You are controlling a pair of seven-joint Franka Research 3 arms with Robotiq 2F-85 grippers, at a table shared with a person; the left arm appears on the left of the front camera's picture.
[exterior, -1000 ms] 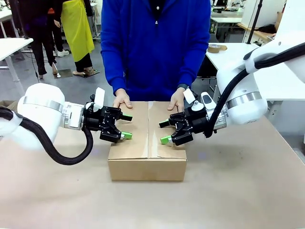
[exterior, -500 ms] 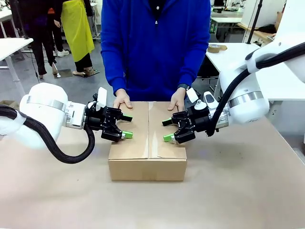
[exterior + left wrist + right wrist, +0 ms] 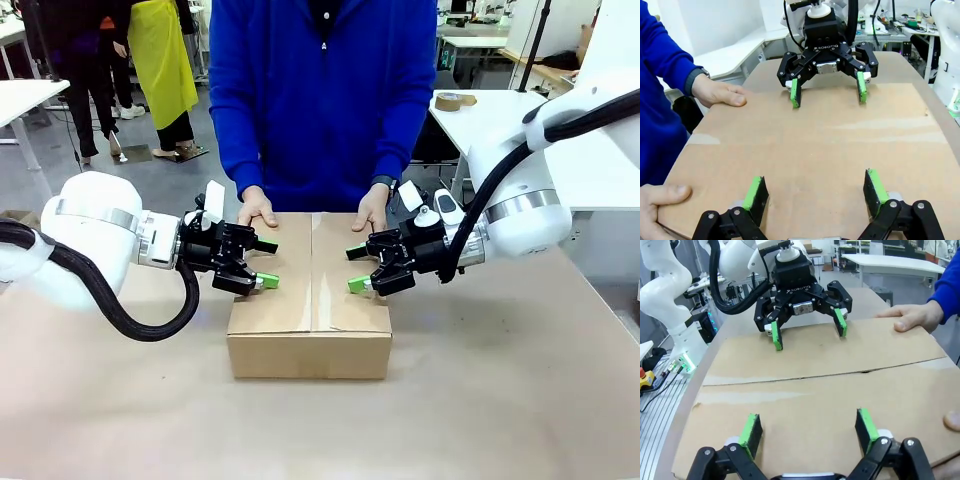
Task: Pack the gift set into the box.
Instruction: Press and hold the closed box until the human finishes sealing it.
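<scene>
Mid-frame, my left pincer (image 3: 268, 264) and right pincer (image 3: 354, 270) hung spread apart over the brown corrugated cardboard carton (image 3: 308, 300), seemingly to hold its shut flaps down.

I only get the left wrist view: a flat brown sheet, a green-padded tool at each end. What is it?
Observer: The closed top of a large brown corrugated cardboard carton; the front view shows its front wall, on the brown table.
Operator: Sealed?
Observer: Cannot tell; the right wrist view shows a thin dark crack along its middle seam.
Operator: Any tape around?
Observer: A brown tape roll lies on a white table behind the person.
</scene>
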